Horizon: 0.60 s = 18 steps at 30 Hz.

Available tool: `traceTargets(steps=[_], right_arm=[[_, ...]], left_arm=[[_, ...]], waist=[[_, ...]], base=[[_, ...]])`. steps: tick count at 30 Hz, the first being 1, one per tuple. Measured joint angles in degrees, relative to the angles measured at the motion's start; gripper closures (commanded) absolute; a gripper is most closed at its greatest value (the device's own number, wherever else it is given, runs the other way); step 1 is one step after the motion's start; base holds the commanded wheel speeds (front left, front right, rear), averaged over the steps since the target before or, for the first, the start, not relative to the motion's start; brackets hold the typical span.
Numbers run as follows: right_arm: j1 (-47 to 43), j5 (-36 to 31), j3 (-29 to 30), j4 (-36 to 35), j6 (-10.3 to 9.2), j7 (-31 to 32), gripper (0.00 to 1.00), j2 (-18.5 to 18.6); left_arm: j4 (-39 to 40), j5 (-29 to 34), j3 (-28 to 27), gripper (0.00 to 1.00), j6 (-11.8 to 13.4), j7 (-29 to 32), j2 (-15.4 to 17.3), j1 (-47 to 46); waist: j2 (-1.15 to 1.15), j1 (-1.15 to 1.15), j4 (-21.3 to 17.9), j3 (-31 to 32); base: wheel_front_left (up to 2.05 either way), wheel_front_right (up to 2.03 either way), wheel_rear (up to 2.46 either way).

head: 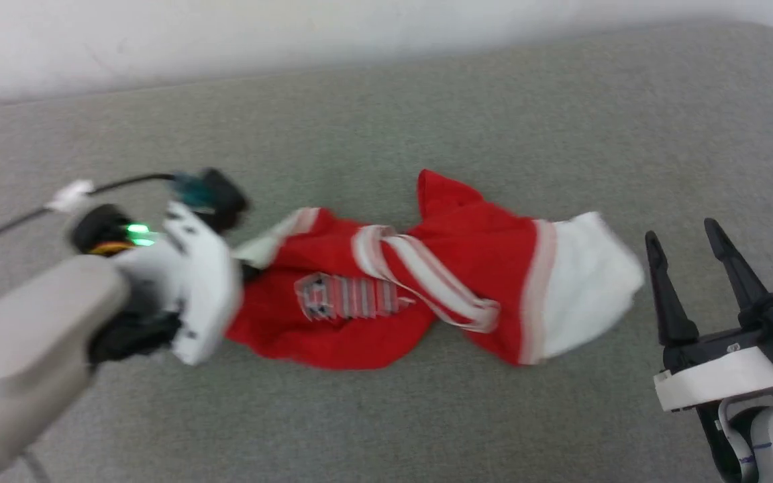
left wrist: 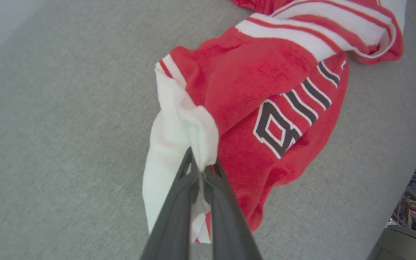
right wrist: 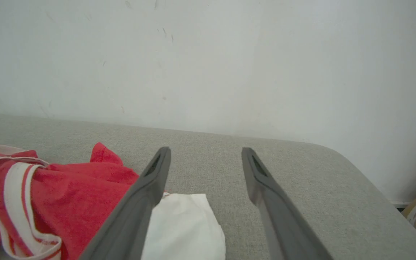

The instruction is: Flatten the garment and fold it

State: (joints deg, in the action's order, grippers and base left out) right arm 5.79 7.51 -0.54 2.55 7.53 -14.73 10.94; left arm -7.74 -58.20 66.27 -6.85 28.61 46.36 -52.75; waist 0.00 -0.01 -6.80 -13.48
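The left gripper [left wrist: 200, 162] pinches the white sleeve [left wrist: 172, 144] of the garment [head: 467, 261], which lies twisted ahead of it on the grey desk [head: 427, 416]. The right gripper [head: 682, 231], spread, sits just beside the other sleeve [head: 581, 282]; it should likely pinch that hem so the 2 pull apart evenly

The left end effector [left wrist: 202, 165] is pinched tight on the white sleeve [left wrist: 172, 137] of a red shirt [left wrist: 251, 79]. The shirt lies crumpled on the grey surface [left wrist: 67, 126], with its black-and-white lettering [left wrist: 284, 122] facing up and the striped trim [left wrist: 320, 25] bunched beyond.
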Motion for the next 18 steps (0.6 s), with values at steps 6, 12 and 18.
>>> traceTargets(steps=[6,12,18], right_arm=[[0.1,0.1,-0.7,0.1,0.00,0.0,0.00,0.6],[2.0,0.1,-1.7,0.2,0.00,0.0,0.00,1.7],[2.2,0.1,-1.9,0.5,0.00,0.0,0.00,1.7]], left_arm=[[-5.8,-2.4,-2.3,1.00,3.0,-2.3,3.4,2.2],[-21.4,-1.1,-4.2,1.00,7.0,-8.0,2.1,2.5],[-31.3,-2.4,-5.3,1.00,7.2,-9.3,-0.2,2.2]], waist=[[0.00,0.00,1.7,-0.1],[0.00,0.01,1.4,-2.6],[0.00,0.00,-0.1,-4.8]], base=[[0.00,0.00,0.00],[0.00,0.00,0.00],[0.00,0.00,0.00]])
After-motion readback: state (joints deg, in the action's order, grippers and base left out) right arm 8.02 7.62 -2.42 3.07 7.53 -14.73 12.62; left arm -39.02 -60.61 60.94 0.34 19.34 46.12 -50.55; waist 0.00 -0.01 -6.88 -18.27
